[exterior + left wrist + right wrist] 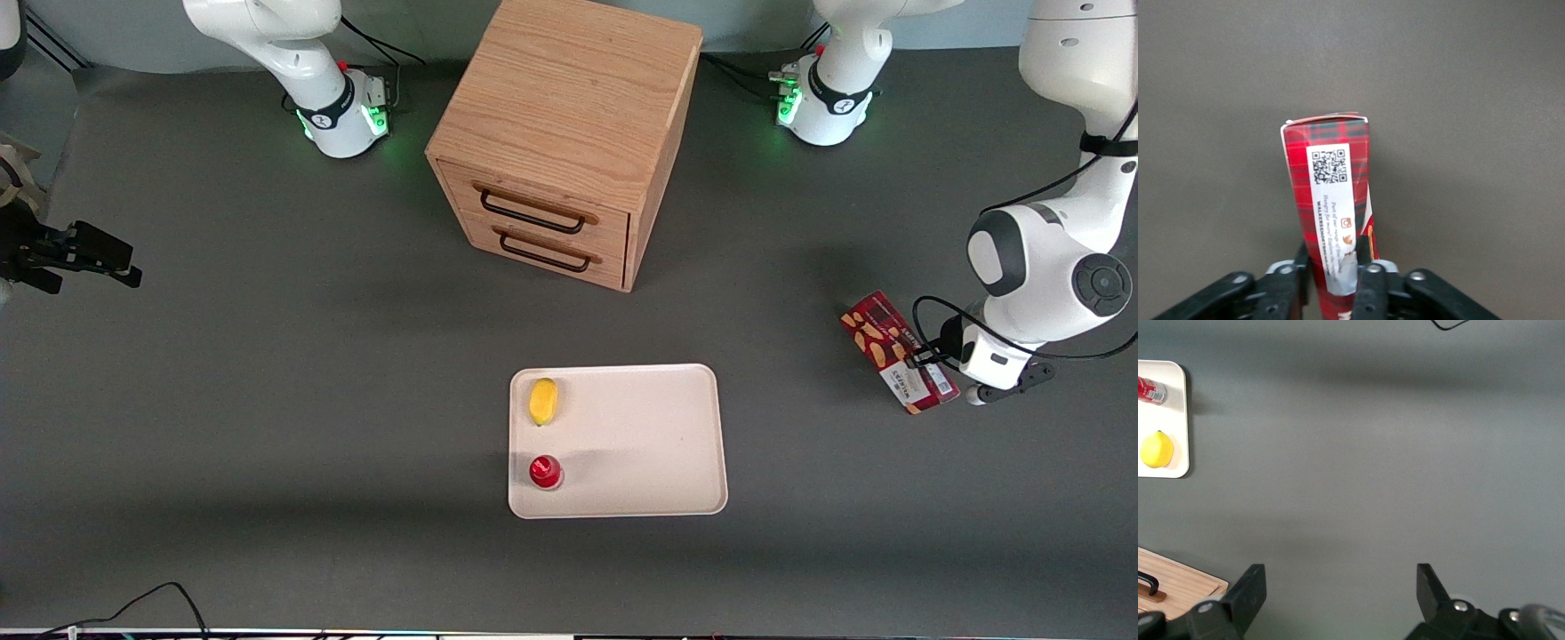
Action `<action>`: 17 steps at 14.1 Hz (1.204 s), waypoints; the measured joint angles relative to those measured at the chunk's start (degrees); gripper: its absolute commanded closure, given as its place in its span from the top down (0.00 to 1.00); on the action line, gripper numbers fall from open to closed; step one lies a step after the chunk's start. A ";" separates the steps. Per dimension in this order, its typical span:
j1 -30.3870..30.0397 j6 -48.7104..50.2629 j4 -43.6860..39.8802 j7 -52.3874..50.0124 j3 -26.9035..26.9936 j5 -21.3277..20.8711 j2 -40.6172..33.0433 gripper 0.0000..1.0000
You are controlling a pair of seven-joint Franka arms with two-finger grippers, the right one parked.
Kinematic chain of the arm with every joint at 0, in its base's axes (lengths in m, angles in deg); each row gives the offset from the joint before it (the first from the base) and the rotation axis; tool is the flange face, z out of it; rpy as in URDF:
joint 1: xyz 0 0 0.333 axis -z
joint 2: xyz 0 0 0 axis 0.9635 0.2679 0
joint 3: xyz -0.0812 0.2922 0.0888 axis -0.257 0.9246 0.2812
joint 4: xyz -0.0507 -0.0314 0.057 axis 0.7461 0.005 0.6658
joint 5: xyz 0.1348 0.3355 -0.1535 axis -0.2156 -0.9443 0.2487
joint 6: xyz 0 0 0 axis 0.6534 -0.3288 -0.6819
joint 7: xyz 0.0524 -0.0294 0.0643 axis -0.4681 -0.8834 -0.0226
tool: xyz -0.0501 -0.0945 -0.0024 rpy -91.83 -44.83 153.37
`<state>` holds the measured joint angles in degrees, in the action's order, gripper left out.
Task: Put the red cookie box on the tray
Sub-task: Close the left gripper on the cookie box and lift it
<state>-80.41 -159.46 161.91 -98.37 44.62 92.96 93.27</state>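
The red cookie box [892, 349], a slim tartan carton with a white label, is at the working arm's end of the table. My left gripper [932, 363] is shut on it near its label end. In the left wrist view the box [1331, 193] runs between the two black fingers [1368, 283], which press on both of its long sides; the gripper [1333, 270] clamps it there. The box is held up above the mat. The cream-white tray [645, 427] lies in the middle of the table, well away from the box.
On the tray sit a yellow lemon [543, 401] and a small round red-capped item [545, 471], both at its end toward the parked arm. A wooden drawer cabinet [562, 133] stands farther from the front camera than the tray. Grey mat covers the table.
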 measured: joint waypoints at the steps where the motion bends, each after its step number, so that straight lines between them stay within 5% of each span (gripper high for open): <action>1: 0.01 0.01 0.00 0.00 -0.06 0.00 0.00 0.08; 6: 0.02 2.07 -1.07 0.03 -0.08 -0.04 -0.91 0.08; 17: 0.03 32.31 -20.63 0.03 0.91 -1.62 -9.45 0.10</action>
<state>-80.38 -127.15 141.27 -98.34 45.53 91.34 83.82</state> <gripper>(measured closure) 0.894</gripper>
